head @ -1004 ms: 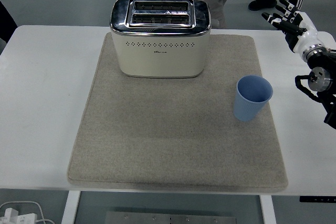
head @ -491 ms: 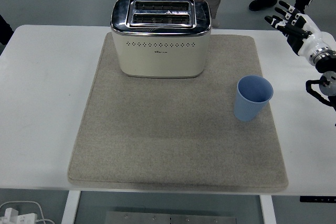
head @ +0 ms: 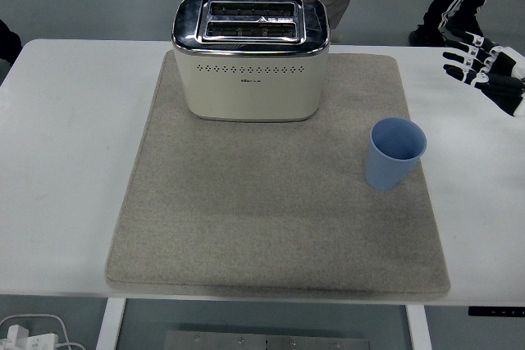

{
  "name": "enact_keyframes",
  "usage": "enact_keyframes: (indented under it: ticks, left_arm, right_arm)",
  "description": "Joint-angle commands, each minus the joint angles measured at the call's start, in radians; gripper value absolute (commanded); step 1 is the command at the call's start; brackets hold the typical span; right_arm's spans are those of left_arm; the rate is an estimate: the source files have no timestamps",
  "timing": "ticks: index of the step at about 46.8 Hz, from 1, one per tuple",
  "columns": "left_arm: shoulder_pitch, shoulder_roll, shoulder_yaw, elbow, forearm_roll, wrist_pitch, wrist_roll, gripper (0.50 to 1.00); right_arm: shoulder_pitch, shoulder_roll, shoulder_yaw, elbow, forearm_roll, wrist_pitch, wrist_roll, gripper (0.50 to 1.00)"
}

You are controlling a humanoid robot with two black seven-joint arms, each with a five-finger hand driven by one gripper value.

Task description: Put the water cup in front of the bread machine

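From the head view, you see the blue cup (head: 395, 152) upright on the mat's (head: 271, 219) right side, right of and nearer than the toaster (head: 250, 56). Your right robot hand (head: 486, 66), fingers spread and empty, hovers at the tabletop's (head: 66, 137) far right edge, well apart from the cup.
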Motion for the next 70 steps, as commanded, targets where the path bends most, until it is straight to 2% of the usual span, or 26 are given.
enact_keyframes:
  ticks: [1, 17, 34, 44, 70]
  left_arm:
    - [0.000, 0.000, 0.000, 0.000, 0.000, 0.000, 0.000, 1.000]
    - [0.000, 0.000, 0.002, -0.001, 0.002, 0.000, 0.000, 1.000]
    - [0.000, 0.000, 0.002, -0.001, 0.002, 0.000, 0.000, 1.000]
    - [-0.002, 0.000, 0.002, -0.001, 0.003, -0.001, 0.000, 1.000]
    - [-0.006, 0.000, 0.002, -0.001, 0.003, -0.001, 0.000, 1.000]
  right_arm:
    - [-0.018, -0.039, 0.000, 0.023, -0.058, 0.044, 0.044, 0.928]
    - [-0.107, -0.139, 0.000, 0.126, -0.164, 0.050, 0.137, 0.928]
    - [-0.193, -0.150, 0.000, 0.143, -0.210, 0.050, 0.137, 0.928]
    - [-0.232, -0.179, 0.006, 0.201, -0.244, 0.049, 0.137, 0.928]
    - [-0.322, -0.183, 0.017, 0.359, -0.226, -0.176, 0.137, 0.924]
